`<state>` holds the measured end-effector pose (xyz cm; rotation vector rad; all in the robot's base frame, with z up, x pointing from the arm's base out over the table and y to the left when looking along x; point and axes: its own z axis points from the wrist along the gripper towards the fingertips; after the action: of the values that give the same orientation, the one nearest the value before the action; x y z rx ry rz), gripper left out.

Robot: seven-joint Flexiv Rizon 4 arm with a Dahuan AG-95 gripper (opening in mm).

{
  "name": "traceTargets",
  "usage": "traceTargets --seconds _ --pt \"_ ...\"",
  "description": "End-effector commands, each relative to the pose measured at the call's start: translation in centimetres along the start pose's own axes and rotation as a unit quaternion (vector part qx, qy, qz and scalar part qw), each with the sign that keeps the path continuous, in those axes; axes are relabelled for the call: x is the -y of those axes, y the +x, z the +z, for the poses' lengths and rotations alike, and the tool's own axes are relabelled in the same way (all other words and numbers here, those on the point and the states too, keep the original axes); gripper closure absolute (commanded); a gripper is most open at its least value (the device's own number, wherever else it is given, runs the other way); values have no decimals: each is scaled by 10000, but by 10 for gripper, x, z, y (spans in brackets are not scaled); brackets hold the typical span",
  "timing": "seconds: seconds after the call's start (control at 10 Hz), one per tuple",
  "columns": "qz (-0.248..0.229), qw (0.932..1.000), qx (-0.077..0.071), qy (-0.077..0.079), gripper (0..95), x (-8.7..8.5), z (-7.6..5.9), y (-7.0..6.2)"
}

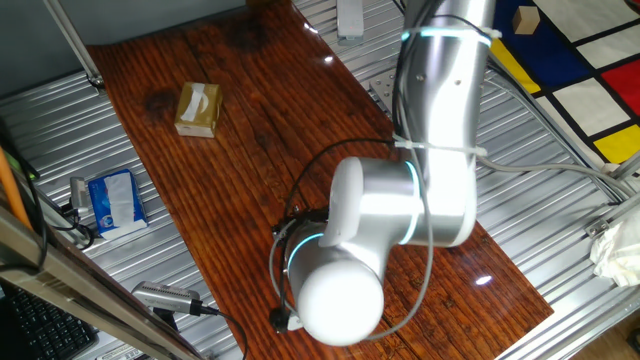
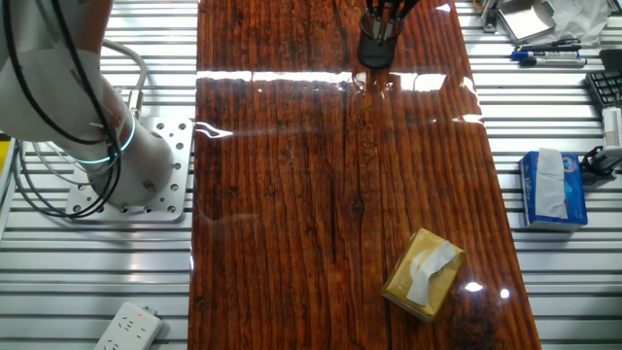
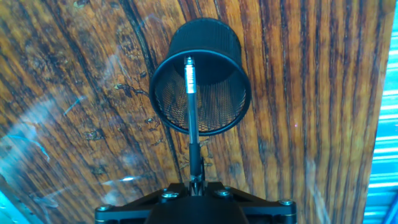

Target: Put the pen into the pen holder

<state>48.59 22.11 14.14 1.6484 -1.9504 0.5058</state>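
The bench (image 2: 330, 194), a long plank of dark reddish wood, fills most of both fixed views, and the robot arm (image 1: 400, 200) bends low over one end of it, hiding that end in one fixed view. Near the opposite end lies a yellowish tissue box (image 2: 423, 275) with a white sheet poking out, well apart from the work. The pen holder (image 3: 200, 84), a black mesh cup, stands upright on the bench directly under the hand; in the other fixed view it shows at the top edge with dark parts of the hand just above its rim. The end effector (image 3: 195, 185) is closed on the pen (image 3: 191, 106), which slants down from between the fingers, its tip pointing into the mouth of the cup. From the hand view the pen lines up inside the rim, somewhat toward the near-left side, and the mesh floor looks bare, so the cup seems to hold nothing yet. By my reading, the pickup and the carry are done and the alignment is close. What is left is to lower a little, let go, and pull the hand clear. How deep the tip already sits cannot be told.
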Motion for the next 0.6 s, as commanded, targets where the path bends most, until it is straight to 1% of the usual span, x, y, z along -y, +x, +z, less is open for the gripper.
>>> traceTargets --seconds 0.1,0.2,0.3,0.6 --pt "27 10000 -11 14 950 -1 0 0" --pt "52 10000 -18 11 950 -1 1 0" --pt "60 10000 -71 8 950 -1 1 -1" --pt "58 10000 -72 32 950 -2 5 -2"
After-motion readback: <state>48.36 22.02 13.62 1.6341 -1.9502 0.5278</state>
